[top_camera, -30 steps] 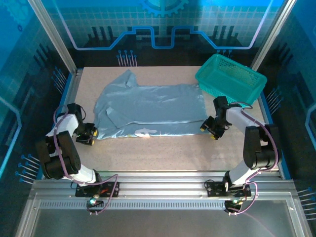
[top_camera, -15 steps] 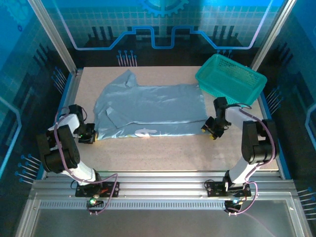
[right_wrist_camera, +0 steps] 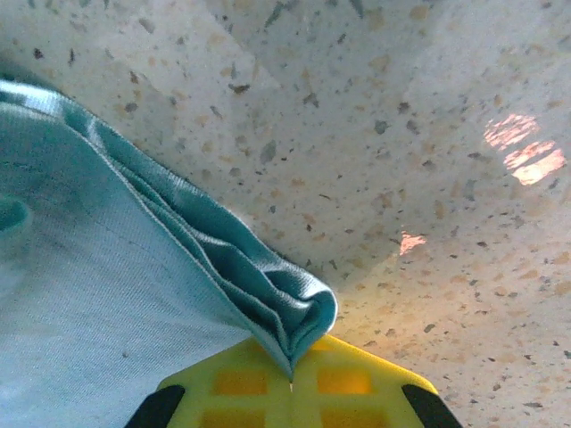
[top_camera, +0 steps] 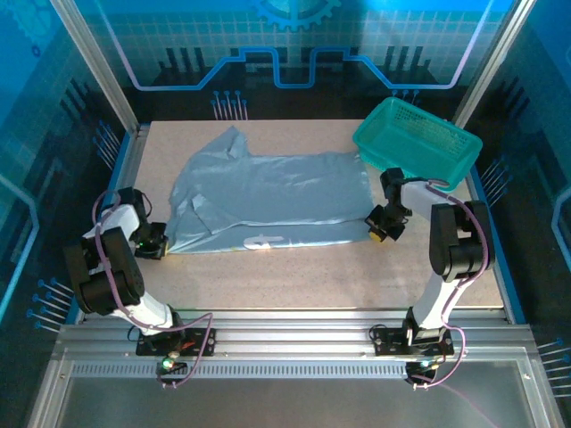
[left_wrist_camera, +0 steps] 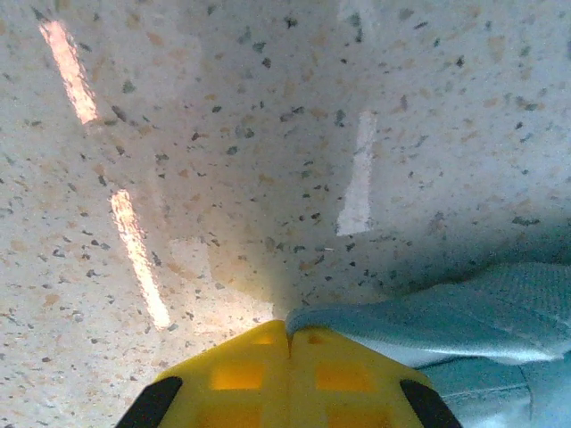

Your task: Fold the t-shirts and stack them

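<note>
Low at left edge of table (top_camera: 294, 276), toward near-left corner: L gripper (top_camera: 150, 242), shut tight, pinching near-left corner of t-shirt (top_camera: 272, 201). Left wrist view of L gripper (left_wrist_camera: 290, 337): closed flush, with just a thin lip of t-shirt (left_wrist_camera: 464, 312) at the tip seam. Looks like a shallow bite, prob one layer. Risk: could slip out on lift or pull, dropping the corner and skewing the fold.

Across table centre: t-shirt spread mostly flat, hem parallel to near edge, sleeve poking toward far-left corner, creases in left part. Risk: could fold the creases in. If lifted too low, could drag on table and bunch.

At t-shirt's near-right corner, toward right edge: R gripper (top_camera: 382, 230), clamped on cloth. Right wrist view of R gripper (right_wrist_camera: 293, 373): biting a bunched multi-layer wad of t-shirt (right_wrist_camera: 107, 294). Firmer than L, but uneven, so may shed a layer or release messy.

At far-right corner, just beyond R arm: teal mesh basket (top_camera: 417, 143). Risk: carrying hem toward far edge could clip the rim or snag cloth.

Also: uneven L/R height or speed would give a diagonal pull and a twisted fold.
</note>
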{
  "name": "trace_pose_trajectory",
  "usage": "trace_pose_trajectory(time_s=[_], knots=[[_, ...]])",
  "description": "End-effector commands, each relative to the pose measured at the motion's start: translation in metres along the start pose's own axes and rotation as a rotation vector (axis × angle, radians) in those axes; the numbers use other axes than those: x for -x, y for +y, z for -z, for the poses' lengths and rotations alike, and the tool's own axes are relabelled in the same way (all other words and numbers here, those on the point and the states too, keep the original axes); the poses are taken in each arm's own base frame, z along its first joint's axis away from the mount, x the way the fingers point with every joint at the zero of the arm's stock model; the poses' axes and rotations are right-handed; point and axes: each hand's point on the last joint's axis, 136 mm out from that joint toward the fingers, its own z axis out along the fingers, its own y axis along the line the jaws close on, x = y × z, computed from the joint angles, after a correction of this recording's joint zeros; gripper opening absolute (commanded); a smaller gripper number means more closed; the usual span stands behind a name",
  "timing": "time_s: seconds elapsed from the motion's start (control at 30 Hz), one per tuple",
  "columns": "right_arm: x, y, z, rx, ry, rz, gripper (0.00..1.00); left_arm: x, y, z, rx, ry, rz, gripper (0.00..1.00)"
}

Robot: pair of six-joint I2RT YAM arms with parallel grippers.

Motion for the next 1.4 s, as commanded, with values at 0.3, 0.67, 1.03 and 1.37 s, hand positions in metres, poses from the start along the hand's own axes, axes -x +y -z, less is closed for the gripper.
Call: trace_pose_trajectory(time_s=[0.3,0.67,1.03,1.37], knots=[[-0.053,-0.073,0.01,-0.26,0.029,-0.013,0.0,-0.012,0.064,0.017,0.135,-0.039,0.004,0.0],[-0.062,-0.074,0.018,-0.266,0.024,-0.015,0.27,-0.007,0.064,0.026,0.143,-0.098,-0.049,0.21],[-0.057,-0.023,0.059,-0.013,-0.119,0.13,0.58,-0.097,0.004,0.069,-0.048,0.015,-0.28,0.62],[-0.07,0.059,0.043,0.345,0.024,0.284,0.67,-0.167,-0.016,0.009,-0.123,0.208,-0.232,0.56]])
